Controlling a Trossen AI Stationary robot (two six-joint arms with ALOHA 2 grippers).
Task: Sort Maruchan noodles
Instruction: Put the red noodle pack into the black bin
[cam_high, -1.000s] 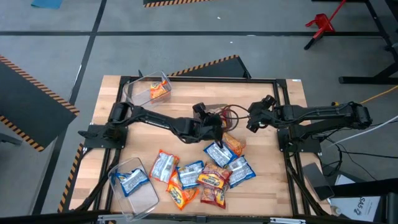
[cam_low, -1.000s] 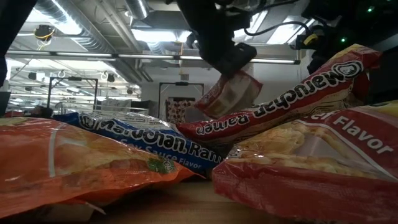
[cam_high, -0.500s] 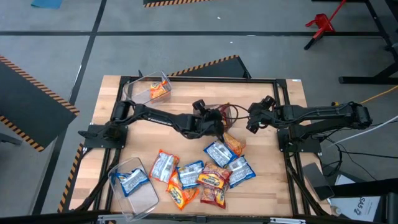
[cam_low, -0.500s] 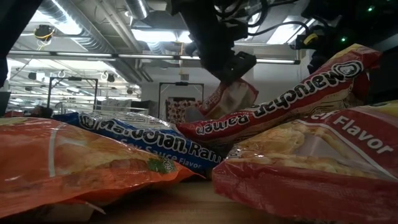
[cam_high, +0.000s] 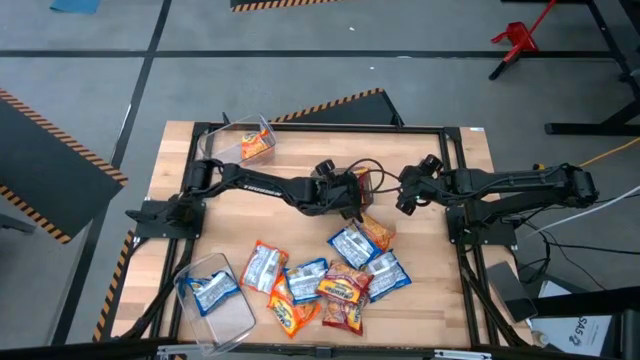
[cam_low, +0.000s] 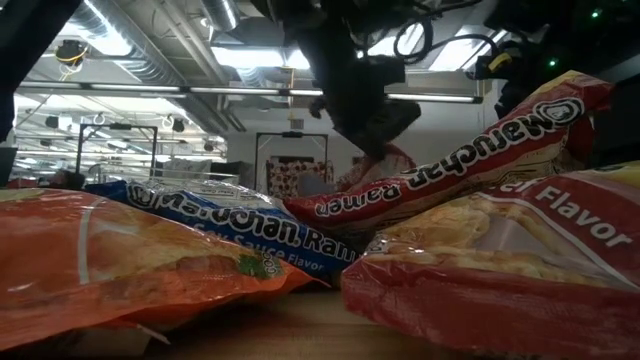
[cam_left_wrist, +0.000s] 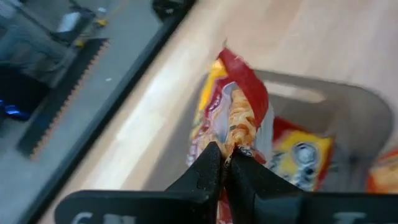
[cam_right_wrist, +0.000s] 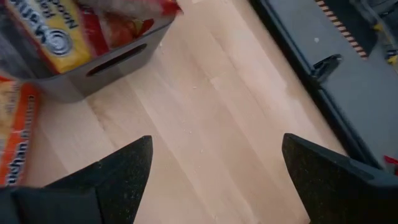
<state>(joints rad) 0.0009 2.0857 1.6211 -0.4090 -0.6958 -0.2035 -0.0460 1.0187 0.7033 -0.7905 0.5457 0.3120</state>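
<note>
Currently the left gripper (cam_left_wrist: 225, 163) is clamped narrow on the crimped top edge of a red crinkly ramen packet (cam_left_wrist: 239, 106), which hangs over a clear plastic bin (cam_left_wrist: 367, 121) at frame centre in the high view. Another red-and-yellow packet (cam_left_wrist: 298, 155) already lies inside that bin. The right gripper (cam_right_wrist: 214, 168) sits centre-right of the high view, its dark, grainy wedge fingers (cam_right_wrist: 124, 165) spread wide and holding nothing, over bare pale wood table (cam_right_wrist: 205, 112).

The remaining Maruchan noodles (cam_high: 330, 275) lie in a loose pile at lower centre: flat rectangular glossy packets in orange, blue-and-white and red. A clear bin (cam_high: 243, 143) upper left holds an orange packet; a clear bin (cam_high: 215, 295) lower left holds a blue-and-white one. In the low view, wrinkled film packets (cam_low: 470, 160) fill the foreground.
</note>
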